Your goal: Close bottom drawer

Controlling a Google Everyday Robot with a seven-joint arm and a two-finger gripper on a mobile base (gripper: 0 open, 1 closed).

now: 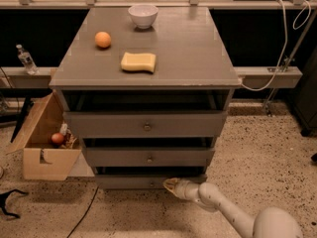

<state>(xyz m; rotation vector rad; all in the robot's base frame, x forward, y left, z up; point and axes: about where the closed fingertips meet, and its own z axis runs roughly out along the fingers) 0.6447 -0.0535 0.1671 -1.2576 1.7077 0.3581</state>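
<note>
The grey cabinet (148,73) has three drawers. The bottom drawer (129,182) is the lowest; its flat front stands slightly out from the cabinet, close to the floor. The middle drawer (148,157) and the wider top drawer (146,125) above it each show a small round knob. My gripper (171,185) is low near the floor, its tip touching the right part of the bottom drawer's front. My white arm (223,209) reaches in from the lower right.
On the cabinet top lie an orange (103,39), a yellow sponge (138,62) and a white bowl (143,15). An open cardboard box (42,143) stands on the floor to the left. A black cable (84,214) runs across the floor in front.
</note>
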